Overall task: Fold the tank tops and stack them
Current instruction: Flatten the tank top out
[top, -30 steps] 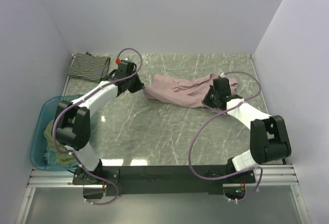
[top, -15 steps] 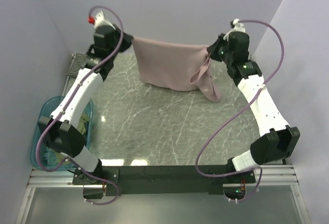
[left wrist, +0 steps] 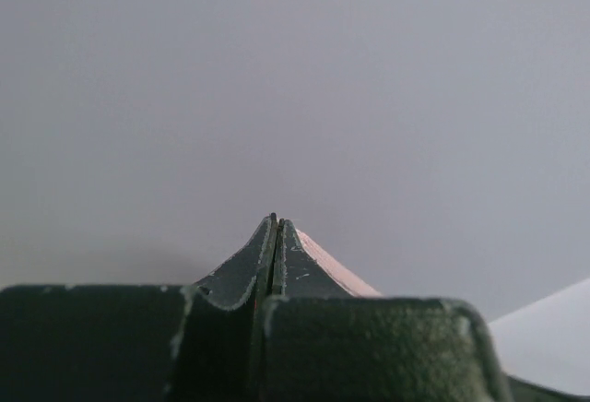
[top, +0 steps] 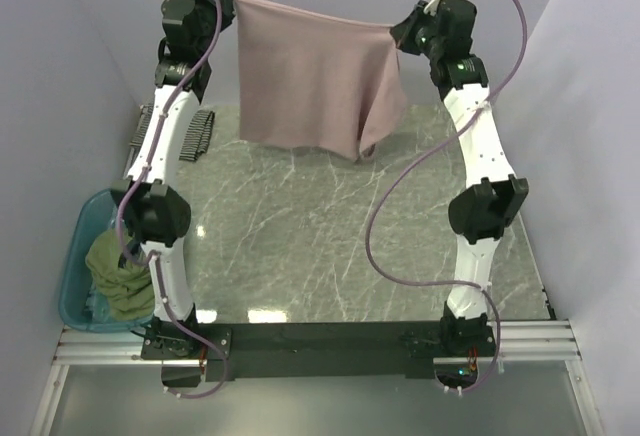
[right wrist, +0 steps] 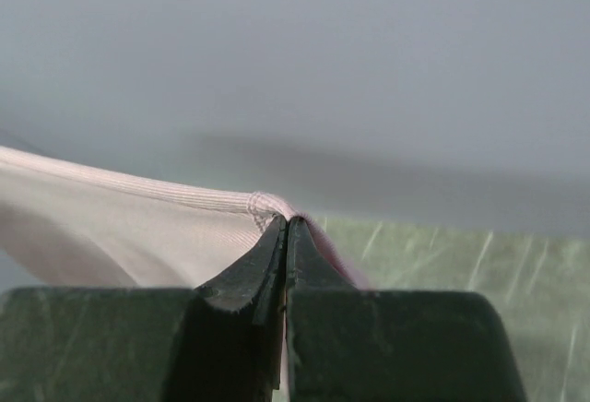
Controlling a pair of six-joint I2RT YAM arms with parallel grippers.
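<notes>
1. At the far left, a translucent blue tub (top: 72, 266) sits at the left edge of the desk (top: 330, 246), beside the left arm's base. The olive-green tank top (top: 122, 274) lies bunched inside it.
2. The black-and-white striped tank top (top: 198, 134) lies in the desk's far left corner, partly hidden behind the left arm.
3. The left fingers (top: 226, 6) are high above the desk, pressed shut on the upper left corner of the mauve-pink tank top (top: 310, 81). In the left wrist view the tips meet, with a sliver of pink cloth just beside them.
4. The mauve-pink tank top hangs in the air between the two arms like a sheet. Its top edge is stretched and sags slightly, and its lower right corner is bunched over the far part of the desk.
5. The right fingers (top: 402, 32) are also high, pinched tight on the ribbed hem at the garment's upper right corner.
</notes>
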